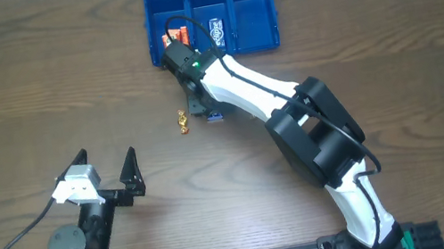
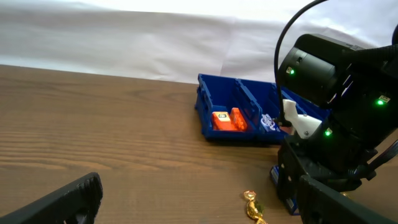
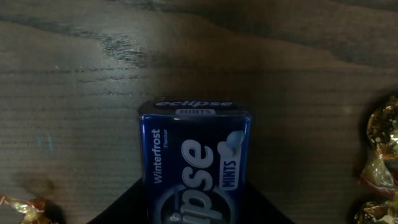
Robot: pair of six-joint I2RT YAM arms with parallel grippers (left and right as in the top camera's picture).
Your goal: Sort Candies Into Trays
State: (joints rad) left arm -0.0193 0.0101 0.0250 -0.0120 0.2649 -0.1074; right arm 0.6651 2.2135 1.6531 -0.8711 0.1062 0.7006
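The right gripper (image 1: 200,103) is out over the middle of the desk (image 1: 36,92), its arm reaching across from the near right corner. Its two fingers are closed in against the sides of a dark blue mint box (image 3: 194,163), which stands between them with its printed face toward the wrist camera. I cannot tell whether the box rests on the wood or is raised just off it.

Gold-wrapped candies lie loose on the desk close by. One (image 1: 183,124) is just beside the box on the side toward the left edge of the desk, and the right wrist view shows more gold wrappers (image 3: 379,146) near the box, apart from it.

The blue tray (image 1: 217,51) sits toward the far edge of the desk, about midway along, with three compartments in a row. Orange candies (image 1: 177,37) lie in the compartment nearest the left edge, and a blue-and-white piece (image 1: 217,29) lies in the middle one.

The left gripper (image 1: 106,157) is near the near left corner of the desk, well apart from the box and tray. Its fingers are spread wide with nothing between them.
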